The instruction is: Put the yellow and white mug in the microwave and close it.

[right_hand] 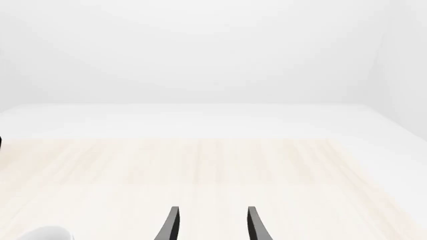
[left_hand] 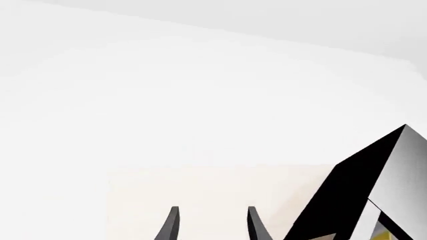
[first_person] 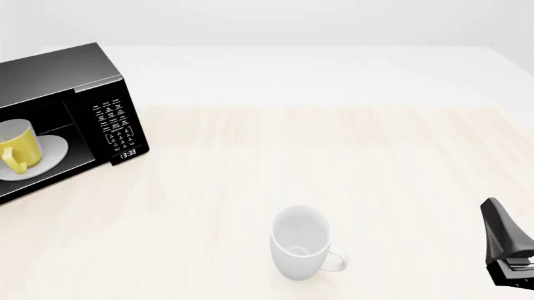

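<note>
The black microwave (first_person: pixel 62 75) stands at the table's far left, its keypad and display facing right of the opening. The yellow and white mug (first_person: pixel 19 149) stands upright inside it on the white round plate (first_person: pixel 52 150), handle toward the front. The door does not show in the front view. In the left wrist view the microwave's top corner (left_hand: pixel 360 185) is beside my left gripper (left_hand: pixel 210 209), which is open and empty, and a sliver of yellow (left_hand: pixel 381 234) shows. My right gripper (right_hand: pixel 210 209) is open and empty, low at the table's right edge (first_person: pixel 503 234).
A larger all-white mug (first_person: pixel 301 245) stands upright in the near middle of the light wooden table (first_person: pixel 334 156), handle to the right; its rim also shows in the right wrist view (right_hand: pixel 45 234). White walls lie behind the table.
</note>
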You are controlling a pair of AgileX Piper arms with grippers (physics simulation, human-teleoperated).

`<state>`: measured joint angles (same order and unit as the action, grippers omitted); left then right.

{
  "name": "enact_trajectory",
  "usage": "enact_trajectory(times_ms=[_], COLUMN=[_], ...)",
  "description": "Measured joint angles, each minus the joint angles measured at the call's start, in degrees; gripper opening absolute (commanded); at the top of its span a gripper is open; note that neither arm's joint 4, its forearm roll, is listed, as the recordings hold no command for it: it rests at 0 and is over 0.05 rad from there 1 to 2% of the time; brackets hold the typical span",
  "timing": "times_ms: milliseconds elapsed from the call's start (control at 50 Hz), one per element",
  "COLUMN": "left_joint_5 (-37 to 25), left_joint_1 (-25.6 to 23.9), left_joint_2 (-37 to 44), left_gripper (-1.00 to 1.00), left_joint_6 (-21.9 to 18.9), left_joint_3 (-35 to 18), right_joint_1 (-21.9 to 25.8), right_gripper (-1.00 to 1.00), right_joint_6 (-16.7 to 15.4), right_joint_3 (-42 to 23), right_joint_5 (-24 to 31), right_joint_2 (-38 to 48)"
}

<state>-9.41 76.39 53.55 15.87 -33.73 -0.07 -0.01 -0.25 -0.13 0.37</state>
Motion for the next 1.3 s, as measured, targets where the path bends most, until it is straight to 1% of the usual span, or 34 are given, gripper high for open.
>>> enact_trajectory(times_ms=[480, 1300], left_joint_5=[3.88, 9.36], left_joint_1=[1.27, 0.28], left_joint_2=[6.59, 16.53], left_gripper=[1.0, 1.0], left_joint_6=[-3.78, -8.76], left_joint_3=[2.21, 5.57], right_joint_1=[0.0, 0.0], right_gripper=[1.0, 1.0], right_joint_6=[0.0, 0.0], right_joint_3=[0.0, 0.0], right_joint_5=[0.0, 0.0], right_joint_2=[0.0, 0.0])
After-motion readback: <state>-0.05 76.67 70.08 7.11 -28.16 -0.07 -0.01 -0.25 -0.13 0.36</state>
